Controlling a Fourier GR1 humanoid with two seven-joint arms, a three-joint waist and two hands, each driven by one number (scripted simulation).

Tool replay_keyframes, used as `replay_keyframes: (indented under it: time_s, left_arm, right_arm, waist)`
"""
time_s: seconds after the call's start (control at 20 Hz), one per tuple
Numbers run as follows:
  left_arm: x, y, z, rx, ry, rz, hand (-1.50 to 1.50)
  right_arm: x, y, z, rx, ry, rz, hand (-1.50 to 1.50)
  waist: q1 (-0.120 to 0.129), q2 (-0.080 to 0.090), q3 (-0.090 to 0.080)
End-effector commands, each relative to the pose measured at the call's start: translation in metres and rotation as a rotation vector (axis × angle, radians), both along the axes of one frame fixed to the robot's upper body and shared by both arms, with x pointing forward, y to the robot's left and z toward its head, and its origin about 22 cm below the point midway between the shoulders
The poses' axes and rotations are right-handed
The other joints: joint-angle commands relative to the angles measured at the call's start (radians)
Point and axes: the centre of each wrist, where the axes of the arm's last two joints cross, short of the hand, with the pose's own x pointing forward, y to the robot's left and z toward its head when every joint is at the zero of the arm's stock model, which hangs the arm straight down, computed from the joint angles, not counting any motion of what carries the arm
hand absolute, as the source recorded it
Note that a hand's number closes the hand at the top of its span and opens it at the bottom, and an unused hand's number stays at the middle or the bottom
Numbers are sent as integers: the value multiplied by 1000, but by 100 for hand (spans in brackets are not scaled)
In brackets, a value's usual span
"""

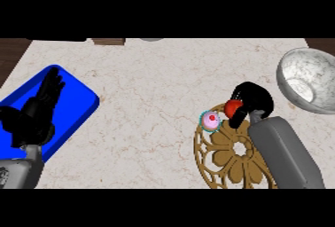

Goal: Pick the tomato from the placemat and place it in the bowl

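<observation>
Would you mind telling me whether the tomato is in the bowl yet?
Not yet. The tomato is in the curled right hand at the placemat's edge; the bowl holds nothing visible.

Counter (150, 88): a pale marble-look top, cream with faint brownish veins, filling most of the view from where I stand.
Counter's far edge: straight, running across the top of the view.
Beyond the left corner: a strip of dark brown wood-grain surface (12, 51), wall or floor I cannot tell.
Beyond the right corner: the same dark brown (322, 42).
Along the far edge: a small brown block (108, 41) and a grey rounded shape (152, 39), both cut off.
Light: even and soft.
</observation>
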Motion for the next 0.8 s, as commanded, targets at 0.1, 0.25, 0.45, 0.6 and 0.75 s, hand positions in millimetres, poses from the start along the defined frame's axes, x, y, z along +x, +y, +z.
replay_keyframes:
  time_s: [0.1, 0.25, 0.45, 0.6, 0.75]
  left_arm:
    - [7, -4, 15, -4, -2, 21, 0]
    - [-2, 3, -9, -1, 9, 37, 0]
    - [3, 4, -3, -7, 26, 48, 0]
    - [-5, 23, -6, 14, 9, 59, 0]
    - [-11, 6, -8, 2, 15, 51, 0]
  right_arm:
    - [44, 16, 24, -70, -153, 102, 150]
    - [22, 40, 41, -128, -265, 81, 150]
    - [33, 42, 112, -198, -516, -13, 150]
    - [25, 36, 129, -165, -679, -84, 150]
    - [15, 10, 172, -109, -721, -132, 150]
  waist:
    - [-10, -3, 3]
    - [-40, -13, 1]
    - [-49, -18, 1]
    - [-47, -16, 1]
    - [-51, -19, 2]
